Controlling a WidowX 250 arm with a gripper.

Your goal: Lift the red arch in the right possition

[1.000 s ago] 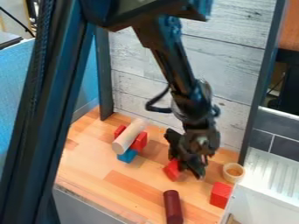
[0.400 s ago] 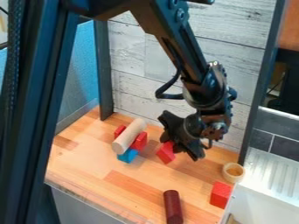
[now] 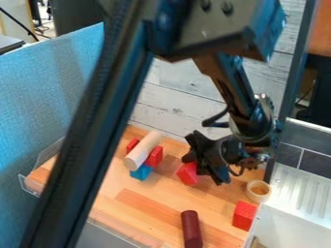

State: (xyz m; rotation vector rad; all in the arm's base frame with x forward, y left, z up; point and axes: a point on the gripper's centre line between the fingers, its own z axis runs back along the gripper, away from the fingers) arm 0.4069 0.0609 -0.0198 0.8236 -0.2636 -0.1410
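The gripper (image 3: 203,170) has its jaws narrowed on the red arch (image 3: 188,173), gripping it over the table (image 3: 136,206), toward the middle of the work area. The arch leans at a tilt; whether it touches the wood, I can't tell.

Just to the right of the jaws in the view stands the cup (image 3: 259,191), small, round and pale, with a tan-brown inside (filling or bare bottom, I can't say which). Nearer the camera is the red block (image 3: 244,215), beside the white rack (image 3: 300,193), whose top is ribbed. The dark red cylinder (image 3: 191,228) lies left of that block.

On the other side of the arch, the pale cylinder (image 3: 143,150) lies slantwise on red pieces (image 3: 155,156), with the blue block (image 3: 141,172) beneath.

The gripper hides part of the arch, its cut-out included. The pale cylinder covers the middle of the red below it (one piece or two, hard to say). The dark red cylinder reaches the bottom edge of the view, and the arm (image 3: 97,131) crosses in front of the table's left part.
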